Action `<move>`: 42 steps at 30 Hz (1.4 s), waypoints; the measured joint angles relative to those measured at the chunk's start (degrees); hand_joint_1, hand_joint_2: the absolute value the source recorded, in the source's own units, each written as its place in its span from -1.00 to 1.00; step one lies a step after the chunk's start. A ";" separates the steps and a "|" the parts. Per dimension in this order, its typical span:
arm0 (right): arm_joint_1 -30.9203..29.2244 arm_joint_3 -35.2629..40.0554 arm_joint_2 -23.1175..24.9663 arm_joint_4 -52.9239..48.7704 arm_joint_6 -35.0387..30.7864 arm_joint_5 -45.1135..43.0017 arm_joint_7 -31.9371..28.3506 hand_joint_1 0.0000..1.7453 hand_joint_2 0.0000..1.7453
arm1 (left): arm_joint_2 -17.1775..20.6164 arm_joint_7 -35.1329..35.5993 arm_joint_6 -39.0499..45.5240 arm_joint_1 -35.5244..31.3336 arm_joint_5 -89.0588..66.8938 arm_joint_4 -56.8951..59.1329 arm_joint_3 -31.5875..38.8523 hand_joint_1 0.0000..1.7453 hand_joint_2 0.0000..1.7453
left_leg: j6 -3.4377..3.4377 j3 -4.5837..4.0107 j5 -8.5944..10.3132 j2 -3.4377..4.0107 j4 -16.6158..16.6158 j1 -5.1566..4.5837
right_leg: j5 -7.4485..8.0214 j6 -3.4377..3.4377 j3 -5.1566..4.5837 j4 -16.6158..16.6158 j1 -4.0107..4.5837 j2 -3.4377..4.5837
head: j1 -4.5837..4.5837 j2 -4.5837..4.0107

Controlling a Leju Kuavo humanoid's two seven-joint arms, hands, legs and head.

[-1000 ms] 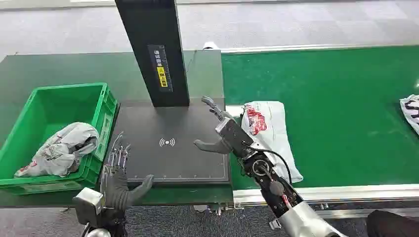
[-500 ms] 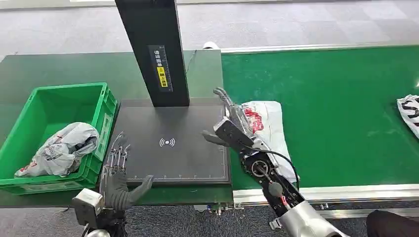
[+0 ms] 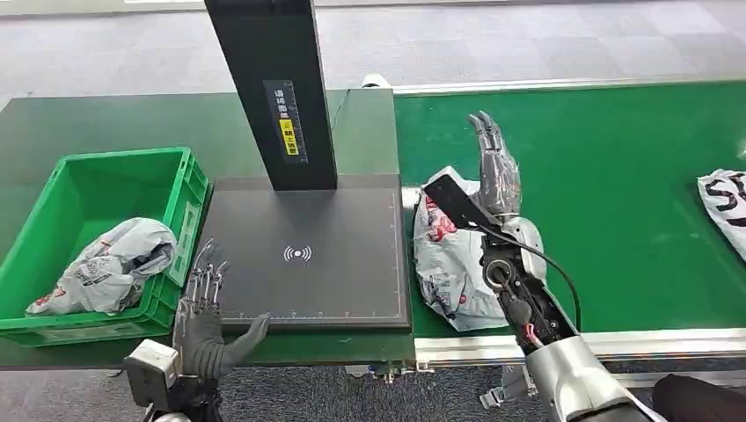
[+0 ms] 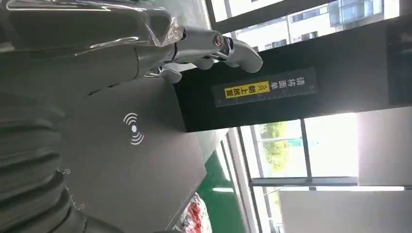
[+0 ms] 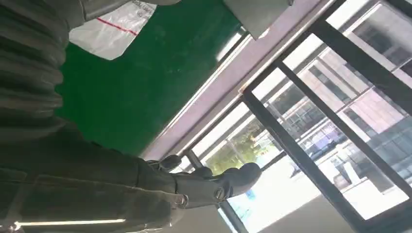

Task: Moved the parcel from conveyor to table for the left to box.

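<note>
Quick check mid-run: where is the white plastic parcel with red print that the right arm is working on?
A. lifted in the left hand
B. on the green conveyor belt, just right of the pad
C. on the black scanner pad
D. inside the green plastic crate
B: the white plastic parcel with red print lies on the green conveyor belt, beside the black scanner pad, with the right hand above it.
</note>
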 measured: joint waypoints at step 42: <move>-8.36 -0.83 -0.79 24.35 39.25 22.10 11.96 -1.00 1.00 | -1.11 2.67 -1.27 -3.00 -2.84 2.03 2.34 -1.00 1.00 | 0.00 0.00 0.00 -0.03 0.01 0.00 | 0.00 0.00 0.00 0.00 0.00 -0.01 | 0.00 0.00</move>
